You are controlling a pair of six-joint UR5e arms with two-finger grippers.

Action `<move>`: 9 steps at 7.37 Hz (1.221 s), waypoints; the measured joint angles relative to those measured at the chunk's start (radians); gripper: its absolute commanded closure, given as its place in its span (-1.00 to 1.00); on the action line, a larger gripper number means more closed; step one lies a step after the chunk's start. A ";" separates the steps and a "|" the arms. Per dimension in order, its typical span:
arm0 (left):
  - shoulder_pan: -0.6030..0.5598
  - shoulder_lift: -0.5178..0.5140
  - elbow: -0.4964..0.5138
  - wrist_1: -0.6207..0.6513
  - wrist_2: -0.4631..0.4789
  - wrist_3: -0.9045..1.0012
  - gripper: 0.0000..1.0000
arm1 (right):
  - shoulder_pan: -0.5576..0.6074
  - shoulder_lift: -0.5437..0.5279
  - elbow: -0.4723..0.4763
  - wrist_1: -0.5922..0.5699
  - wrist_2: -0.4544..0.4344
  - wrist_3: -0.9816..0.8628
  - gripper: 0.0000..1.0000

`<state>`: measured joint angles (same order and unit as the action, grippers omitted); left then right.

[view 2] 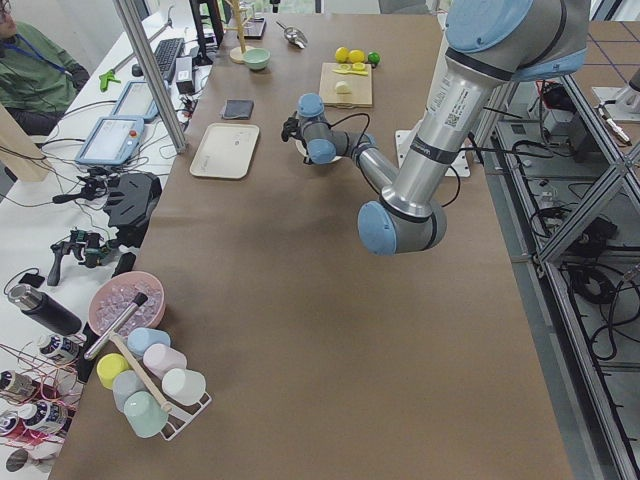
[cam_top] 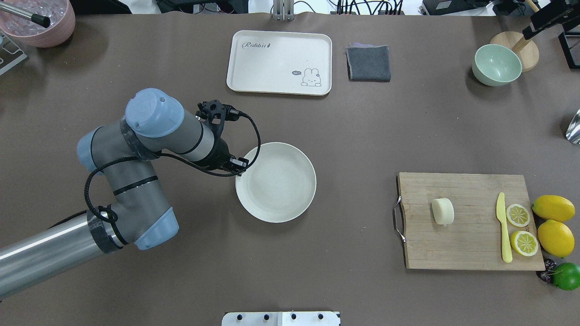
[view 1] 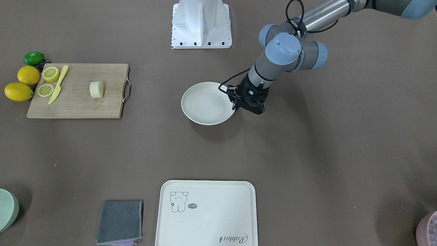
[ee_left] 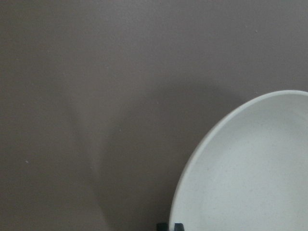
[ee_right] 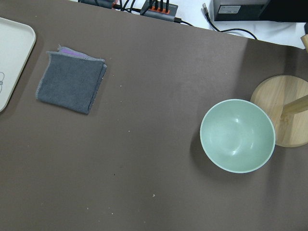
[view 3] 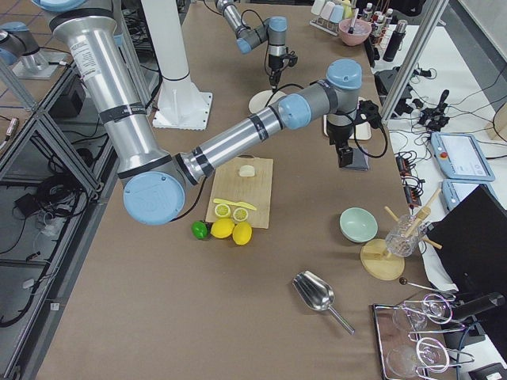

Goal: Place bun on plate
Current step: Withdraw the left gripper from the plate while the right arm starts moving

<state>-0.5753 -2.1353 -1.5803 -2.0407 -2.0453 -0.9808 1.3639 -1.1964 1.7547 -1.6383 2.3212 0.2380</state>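
The pale cream bun lies on a wooden cutting board on the table's right side. It also shows as the bun in the front-facing view. The round off-white plate sits empty at the table's middle. My left gripper is at the plate's left rim. In the left wrist view its dark fingertips stand close together on the plate's edge, so it looks shut on the rim. My right gripper hangs high near the green bowl; I cannot tell its state.
The board also holds a yellow knife and two lemon slices. Whole lemons and a lime lie beside it. A cream tray, grey cloth and green bowl line the far edge.
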 measured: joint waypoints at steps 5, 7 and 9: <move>-0.005 -0.001 -0.031 -0.021 0.021 -0.017 -0.95 | 0.000 -0.005 -0.003 -0.001 0.010 0.065 -1.00; -0.114 0.005 -0.053 -0.019 -0.011 -0.003 -0.95 | -0.012 -0.003 -0.002 0.000 0.033 0.114 -1.00; -0.304 0.033 -0.046 -0.002 -0.135 0.145 -0.94 | -0.043 -0.001 -0.005 0.001 0.068 0.127 -1.00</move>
<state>-0.8797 -2.1021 -1.6265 -2.0430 -2.1801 -0.8359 1.3214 -1.1974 1.7498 -1.6372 2.3894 0.3650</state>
